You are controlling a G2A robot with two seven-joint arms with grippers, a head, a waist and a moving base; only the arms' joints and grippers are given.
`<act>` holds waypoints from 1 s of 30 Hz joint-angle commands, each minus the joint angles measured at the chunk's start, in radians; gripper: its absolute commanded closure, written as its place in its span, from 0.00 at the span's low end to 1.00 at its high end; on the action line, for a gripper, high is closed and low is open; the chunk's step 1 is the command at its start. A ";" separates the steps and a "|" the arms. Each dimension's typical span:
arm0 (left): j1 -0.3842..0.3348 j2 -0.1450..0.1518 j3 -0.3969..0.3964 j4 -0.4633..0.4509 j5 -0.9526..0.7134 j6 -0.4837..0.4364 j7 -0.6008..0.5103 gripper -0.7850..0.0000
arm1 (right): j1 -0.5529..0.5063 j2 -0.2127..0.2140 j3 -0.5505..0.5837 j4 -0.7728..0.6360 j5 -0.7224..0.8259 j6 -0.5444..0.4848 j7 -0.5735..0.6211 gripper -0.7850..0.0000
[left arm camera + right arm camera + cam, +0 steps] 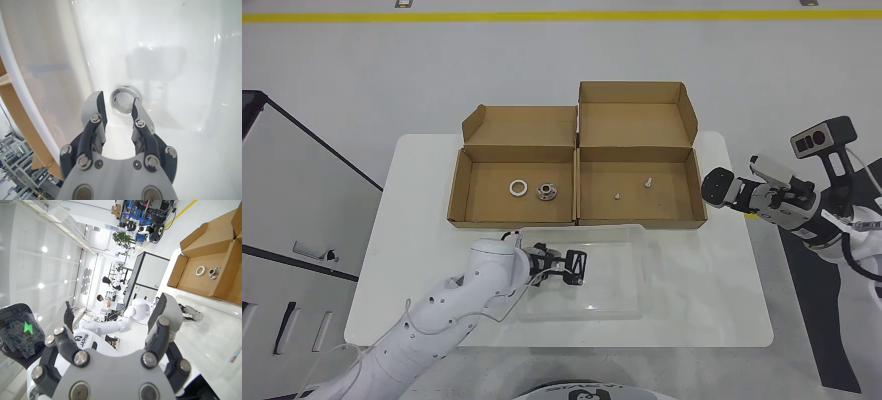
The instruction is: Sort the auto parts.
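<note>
In the top view the left gripper (577,267) sits low inside the clear bin (622,300) at lower centre of the frame, its fingers pointing toward the right of the picture. Its own wrist view shows the claw spread, with the loose ring (123,89) lying on the bin floor at the fingertips. One pad (101,106) stands just beside the ring and the other overlaps its rim. We cannot tell whether either touches it. The ring lies nearly flat, its bore facing up out of the bin toward the camera. A small hole in its wall faces away from the gripper. Above the bin, at upper centre of the top view, two open cardboard boxes stand side by side on the white table (422,250). The left box (457,190) holds a boxed ring (518,187) lying flat, with a flanged hub (546,189) just beside it. The right box (692,195) holds two small screws (649,183), near each other but apart. The right gripper (115,302) hangs at the right of the top view, just off the right box's outer wall. Its fingers are spread wide and hold nothing.
</note>
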State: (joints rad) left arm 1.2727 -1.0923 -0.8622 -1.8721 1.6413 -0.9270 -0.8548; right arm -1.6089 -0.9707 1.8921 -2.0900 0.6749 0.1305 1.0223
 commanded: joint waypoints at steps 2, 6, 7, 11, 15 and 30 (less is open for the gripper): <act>0.001 0.002 -0.002 -0.003 -0.012 -0.011 -0.010 0.53 | 0.000 0.000 0.000 0.000 0.000 0.000 0.000 0.00; -0.001 0.002 -0.003 -0.005 -0.026 -0.009 -0.017 0.54 | 0.000 0.000 0.000 0.000 0.000 0.000 0.000 0.00; -0.006 0.001 -0.001 -0.006 -0.024 -0.011 -0.020 0.54 | 0.000 0.000 0.000 0.000 0.000 0.000 0.000 0.00; -0.028 -0.002 0.012 0.008 -0.015 -0.010 -0.012 0.54 | 0.000 0.000 0.000 0.000 0.000 0.000 0.000 0.00; -0.058 -0.008 0.031 0.032 -0.009 -0.013 0.000 0.55 | 0.000 0.000 0.000 0.000 0.000 0.000 0.000 0.00; -0.141 -0.009 0.087 0.101 -0.070 -0.034 -0.004 0.56 | 0.000 0.000 0.000 0.000 0.000 0.000 0.000 0.00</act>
State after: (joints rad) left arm 1.1358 -1.1026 -0.7786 -1.7718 1.5762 -0.9627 -0.8574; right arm -1.6089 -0.9707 1.8921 -2.0900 0.6749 0.1305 1.0223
